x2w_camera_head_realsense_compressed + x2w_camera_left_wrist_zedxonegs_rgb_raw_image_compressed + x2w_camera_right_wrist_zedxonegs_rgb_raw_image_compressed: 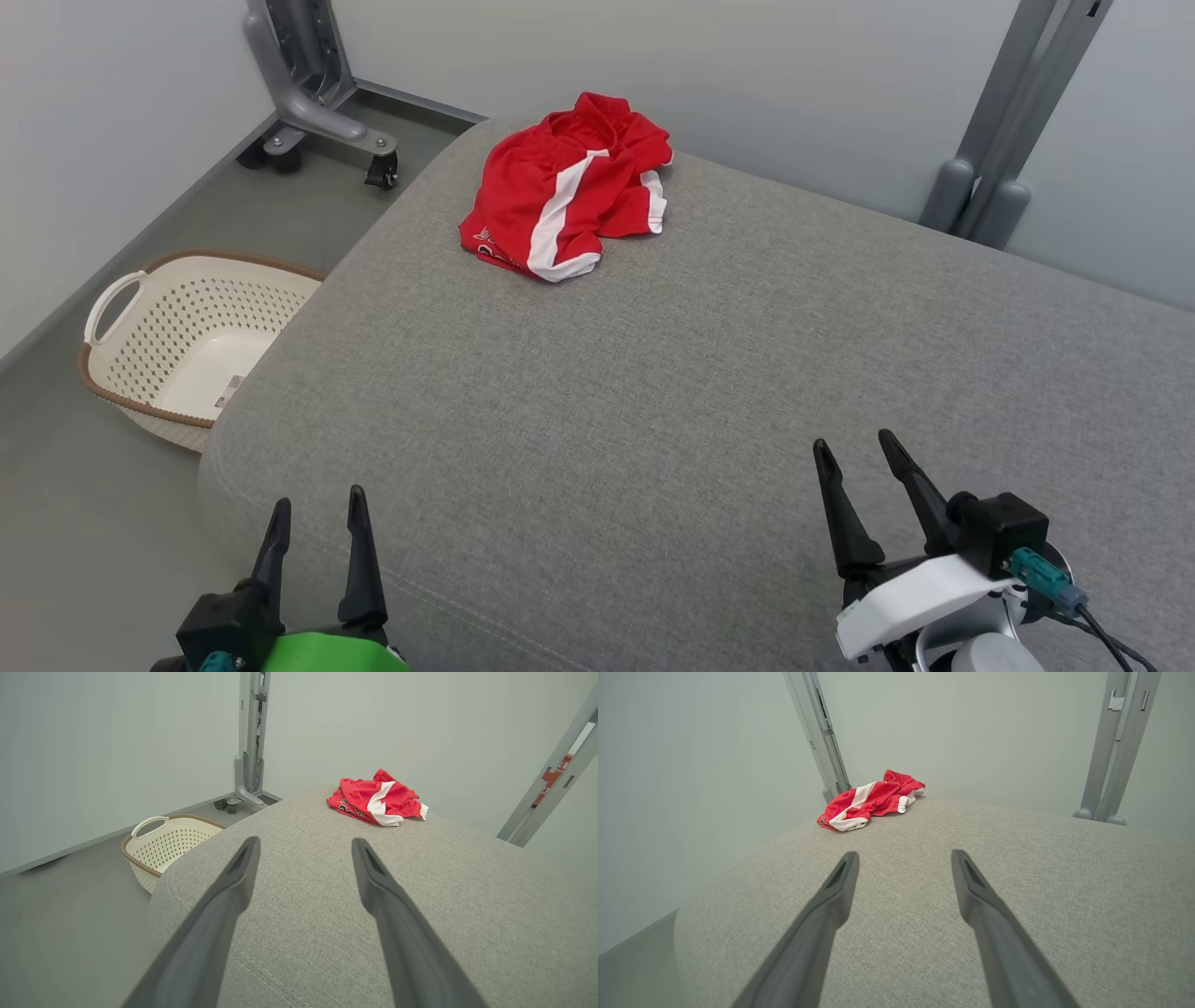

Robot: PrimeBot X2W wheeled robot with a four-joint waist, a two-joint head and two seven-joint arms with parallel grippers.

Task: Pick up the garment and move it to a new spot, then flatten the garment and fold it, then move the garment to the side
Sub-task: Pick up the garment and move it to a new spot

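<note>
Bright, even, seemingly shadowless light.

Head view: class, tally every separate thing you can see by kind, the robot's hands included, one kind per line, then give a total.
garment, red and white: 1
basket, cream: 1
grey cushion: 1
metal stands, far left and far right: 2
robot hands, left hand and right hand: 2
Total: 7

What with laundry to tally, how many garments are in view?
1: red shorts, crumpled near the cushion's far left corner. The cushion covers part of the floor basket, possibly hiding more.
</note>
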